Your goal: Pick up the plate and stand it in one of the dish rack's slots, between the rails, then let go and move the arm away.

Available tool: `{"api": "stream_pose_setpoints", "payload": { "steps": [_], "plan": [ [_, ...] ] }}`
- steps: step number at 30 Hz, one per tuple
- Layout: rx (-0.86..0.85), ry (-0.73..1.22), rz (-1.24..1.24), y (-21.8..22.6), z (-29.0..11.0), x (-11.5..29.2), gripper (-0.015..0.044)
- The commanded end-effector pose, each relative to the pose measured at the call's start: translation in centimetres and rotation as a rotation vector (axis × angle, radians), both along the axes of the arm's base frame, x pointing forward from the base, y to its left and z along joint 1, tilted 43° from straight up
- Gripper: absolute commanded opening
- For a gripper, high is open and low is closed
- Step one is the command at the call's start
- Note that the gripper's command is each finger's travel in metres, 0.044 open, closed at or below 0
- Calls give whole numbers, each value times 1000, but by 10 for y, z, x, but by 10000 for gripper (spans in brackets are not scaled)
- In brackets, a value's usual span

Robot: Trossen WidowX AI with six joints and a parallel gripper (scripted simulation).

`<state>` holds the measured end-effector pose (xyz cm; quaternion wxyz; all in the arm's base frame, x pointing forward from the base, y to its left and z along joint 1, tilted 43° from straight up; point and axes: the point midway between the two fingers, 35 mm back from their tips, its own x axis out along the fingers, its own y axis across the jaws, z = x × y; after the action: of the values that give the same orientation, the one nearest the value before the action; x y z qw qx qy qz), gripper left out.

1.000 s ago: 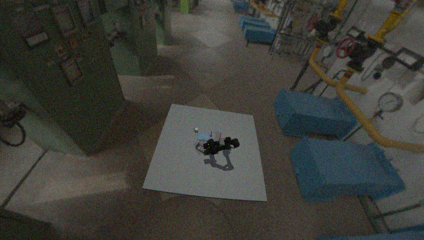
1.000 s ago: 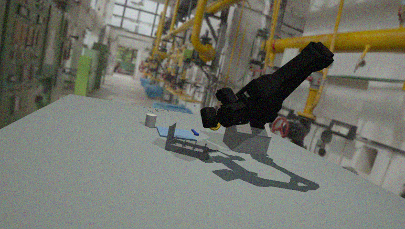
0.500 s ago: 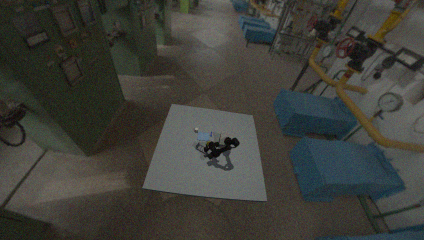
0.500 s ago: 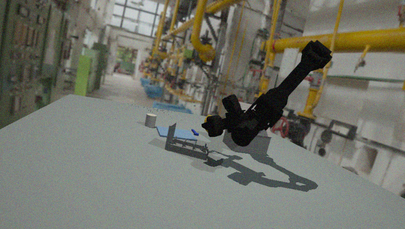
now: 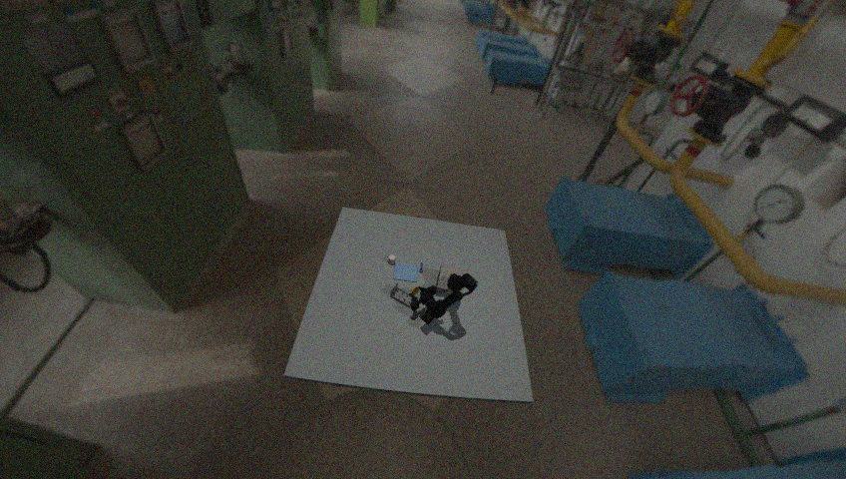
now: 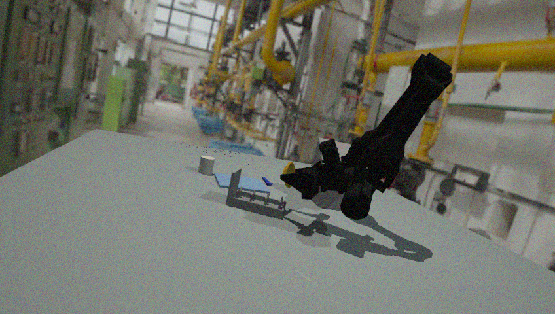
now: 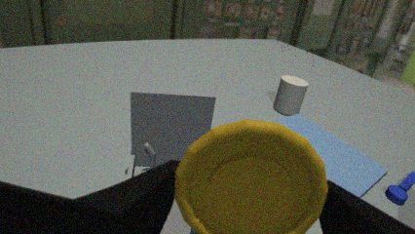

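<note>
The yellow round plate (image 5: 414, 289) (image 6: 288, 169) (image 7: 250, 180) is held off the table, tilted close to upright, with its hollow face toward the wrist camera. My gripper (image 6: 286, 178) (image 7: 248, 179) is shut on it, with one dark finger at each side of its rim. The grey dish rack (image 6: 254, 209) stands on the table, a little lower than the plate and to its left in the exterior view. Its tall end panel (image 7: 170, 119) shows beyond the plate in the wrist view. The plate and fingers hide most of the slots there. The plate is outside the rack.
A blue flat board (image 5: 406, 272) (image 6: 243, 182) (image 7: 336, 156) lies behind the rack. A small blue utensil (image 5: 421, 267) (image 6: 267, 181) (image 7: 396, 194) lies beside it. A white cylinder (image 5: 391, 259) (image 6: 206, 165) (image 7: 290, 97) stands beyond the board. A pale box is partly hidden behind the arm.
</note>
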<state>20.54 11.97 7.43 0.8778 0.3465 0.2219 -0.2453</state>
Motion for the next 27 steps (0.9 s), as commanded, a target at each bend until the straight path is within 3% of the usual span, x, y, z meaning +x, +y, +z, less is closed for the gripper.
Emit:
{"api": "stream_pose_setpoints", "payload": {
  "steps": [1, 12, 27],
  "plan": [
    [-8, -84, 29, 4, 3, -4, 0],
    [11, -291, 112, 20, 18, -16, 0],
    [12, -291, 113, 27, 9, -12, 0]
  ]
}}
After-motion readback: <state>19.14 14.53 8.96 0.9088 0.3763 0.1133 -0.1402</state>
